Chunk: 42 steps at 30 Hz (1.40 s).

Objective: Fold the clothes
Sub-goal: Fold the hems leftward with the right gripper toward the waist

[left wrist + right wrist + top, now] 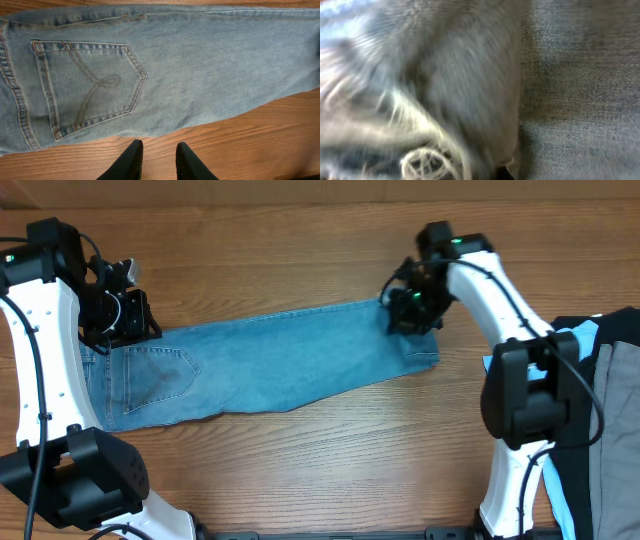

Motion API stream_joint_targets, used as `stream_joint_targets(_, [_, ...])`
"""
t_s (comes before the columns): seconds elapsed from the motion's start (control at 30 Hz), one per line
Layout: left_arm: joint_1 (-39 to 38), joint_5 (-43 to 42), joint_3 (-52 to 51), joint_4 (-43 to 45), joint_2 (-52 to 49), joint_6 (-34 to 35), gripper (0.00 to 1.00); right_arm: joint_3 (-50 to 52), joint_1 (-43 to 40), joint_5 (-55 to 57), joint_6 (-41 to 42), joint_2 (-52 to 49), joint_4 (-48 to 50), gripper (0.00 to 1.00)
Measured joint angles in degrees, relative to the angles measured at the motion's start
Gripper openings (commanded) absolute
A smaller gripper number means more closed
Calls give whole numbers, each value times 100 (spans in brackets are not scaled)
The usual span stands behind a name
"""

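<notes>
The jeans lie flat across the middle of the table, waistband toward the left edge and hems toward the right. One leg seems stacked on the other, so the lengthwise fold looks done and the crosswise fold is the step in hand.

The left gripper sits at the waistband's far corner. Its wrist view shows the fingers spread and pinching nothing, over bare wood just beside the cloth near the pocket.

The right gripper is above the table, carrying the hem over in a fold. Its wrist view is a blur of denim and frayed threads (too close to show the fingers), but it is pinching the hem.

Next, I judge, the right needs to bring the hems on toward the left edge. It then needs to lay them down and let go, while the left holds the waistband so the cloth does not slide.
</notes>
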<state>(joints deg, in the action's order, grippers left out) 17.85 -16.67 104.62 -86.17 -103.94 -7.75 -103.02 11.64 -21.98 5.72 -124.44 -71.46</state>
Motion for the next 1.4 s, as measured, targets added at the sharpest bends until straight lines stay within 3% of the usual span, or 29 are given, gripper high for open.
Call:
stream_joint_targets(0.4, [0, -26, 0, -2, 0, 0, 27, 0, 1237, 168, 487, 0, 225, 4])
stream_joint_targets(0.43, [0, -26, 0, -2, 0, 0, 27, 0, 1300, 173, 533, 0, 280, 8])
stream_joint_targets(0.5, [0, -28, 0, -2, 0, 0, 27, 0, 1443, 188, 649, 0, 398, 30])
stream_joint_targets(0.57, [0, -26, 0, -7, 0, 0, 27, 2, 1528, 188, 745, 0, 413, 35])
stream_joint_targets(0.87, [0, -28, 0, -4, 0, 0, 28, 2, 1416, 203, 866, 315, 350, 35])
stream_joint_targets(1.03, [0, -31, 0, -4, 0, 0, 27, -4, 933, 516, 914, 984, 264, 17])
stream_joint_targets(1.27, [0, -229, 31, -289, 0, -48, 27, 315, -81, 715, 920, 1091, 337, 13])
stream_joint_targets(1.4, [0, -417, 474, -610, 2, -164, 28, 1036, -101, 664, 927, 837, 828, 13])
